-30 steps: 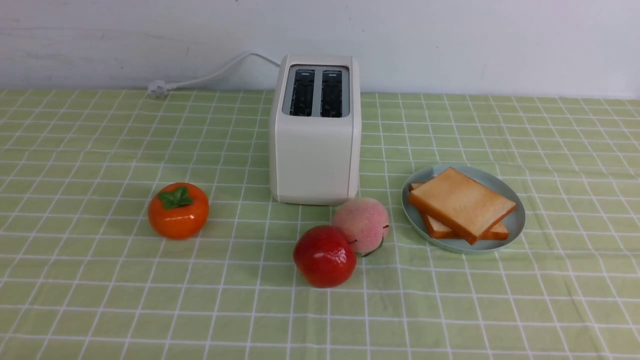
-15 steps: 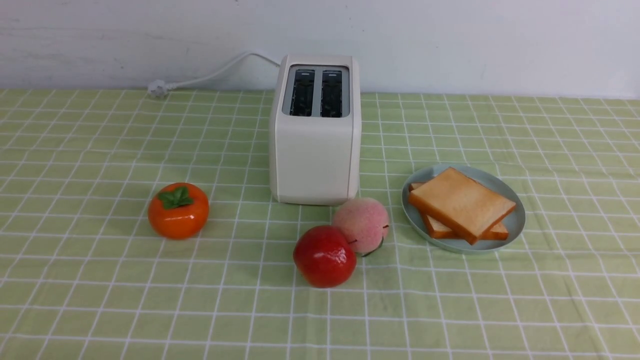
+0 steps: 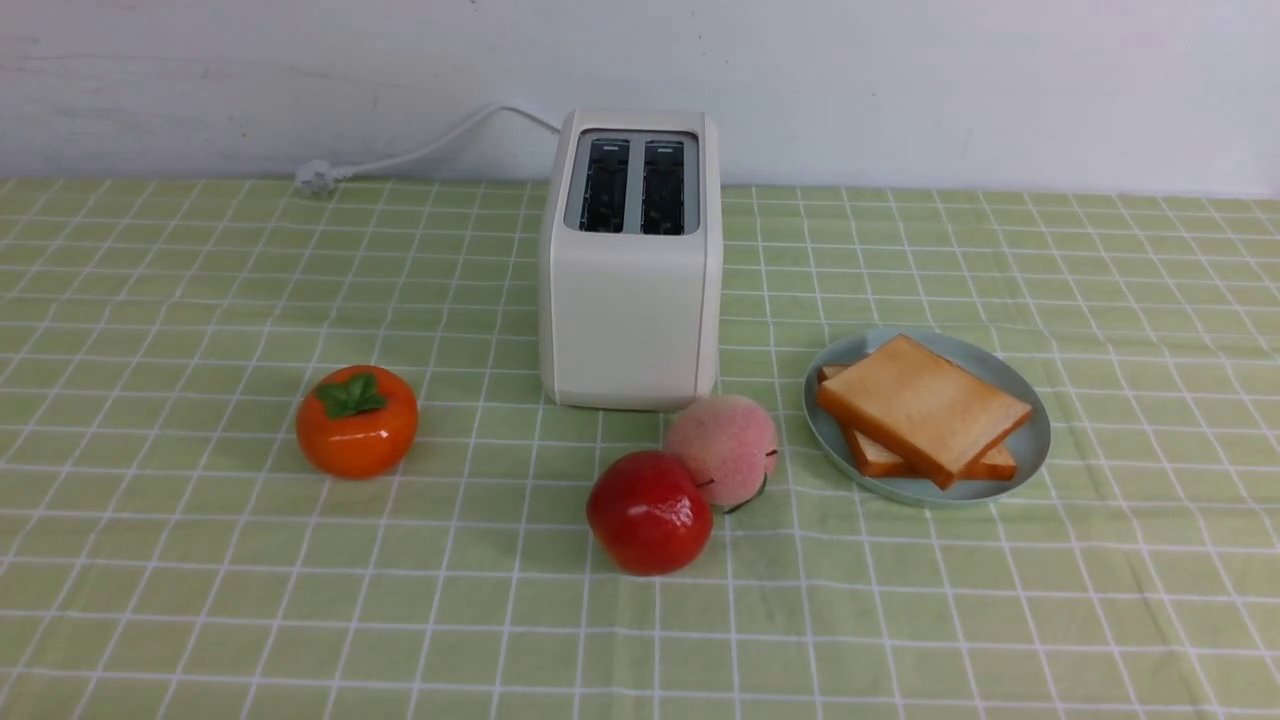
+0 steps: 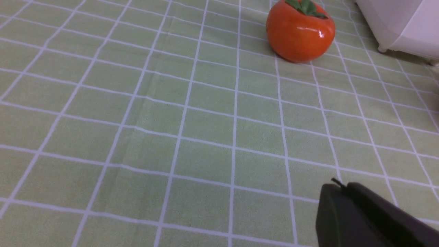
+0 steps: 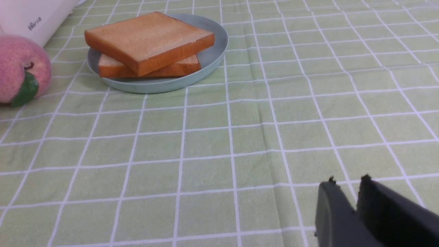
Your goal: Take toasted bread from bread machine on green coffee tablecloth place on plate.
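Taking twelve o'clock as straight ahead of you in the front view, your toast [image 3: 925, 405] is on the pale blue-green plate [image 3: 1040, 455], out at about four o'clock from the toaster [image 3: 630, 320]. You have two slices there, one lying across the other at an angle, with the top slice's corners pointing roughly to twelve, three, six and nine. Both slots of your toaster look dark, with no bread showing in them. Its white cord [image 3: 430, 150] runs off toward ten o'clock and ends in a plug [image 3: 317, 178] by the wall [image 3: 900, 90].

Your peach [image 3: 722, 450] sits at five o'clock from the toaster, close by its near end, and the red apple [image 3: 650, 512] rests against the peach at about seven o'clock. Your persimmon [image 3: 357, 422] is well apart from them, at eight o'clock from the toaster. Everything stands on the green checked cloth [image 3: 400, 600].

Your left claw [image 4: 339, 183] is closed, its tips together, with nothing in it. Your right claw [image 5: 348, 178] is parted just a little, a narrow gap between its tips, and it has hold of nothing either
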